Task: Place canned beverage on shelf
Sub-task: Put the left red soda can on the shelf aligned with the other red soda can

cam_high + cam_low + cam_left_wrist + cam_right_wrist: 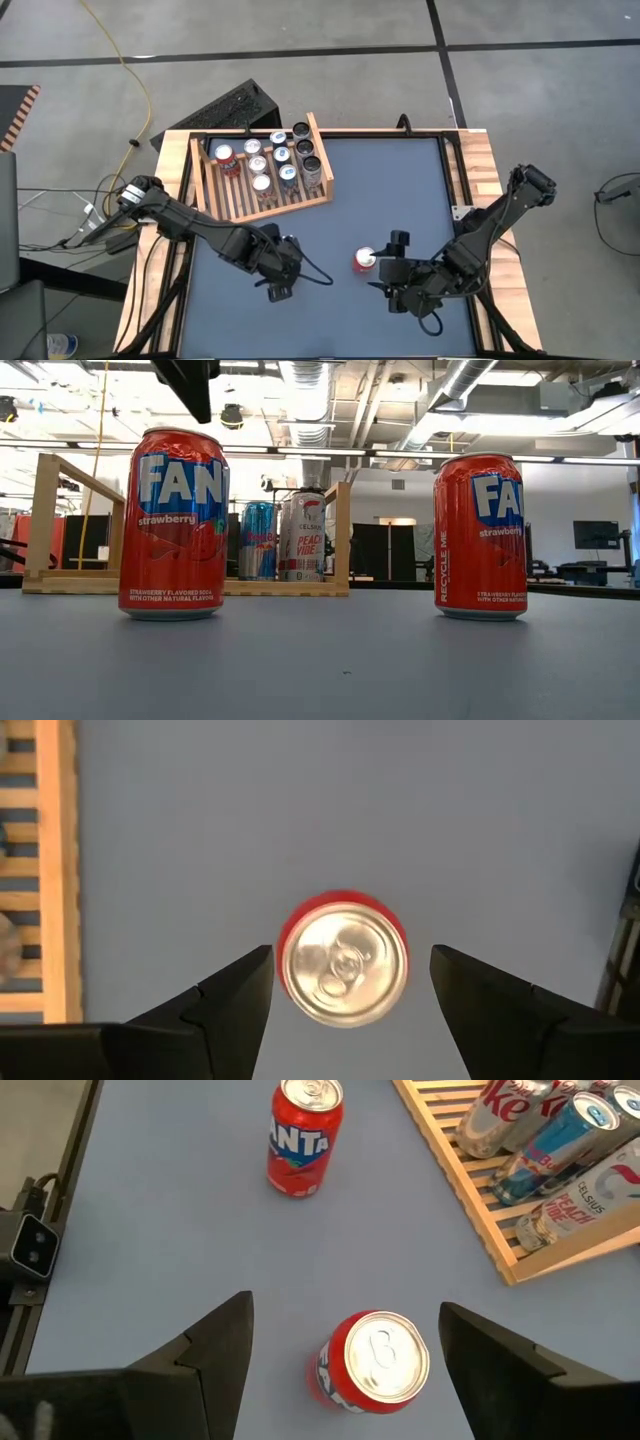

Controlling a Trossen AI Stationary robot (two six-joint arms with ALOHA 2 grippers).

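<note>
The left gripper (345, 990) hangs wide open over one red can (343, 957), a finger either side, not touching; that can stands on the table (400, 190) at about 6 o'clock of the shelf (263, 165). The right gripper (345, 1355), equally spread and empty, straddles a second red can (365, 261) at 4 o'clock of the shelf; the shelf holds several cans.

Glossy metal can (345, 970) (slatted wood shelf (262, 170)).

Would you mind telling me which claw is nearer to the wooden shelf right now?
Left. The left claw is open a short way from the shelf; the right claw is farther off, beside a red can.
</note>
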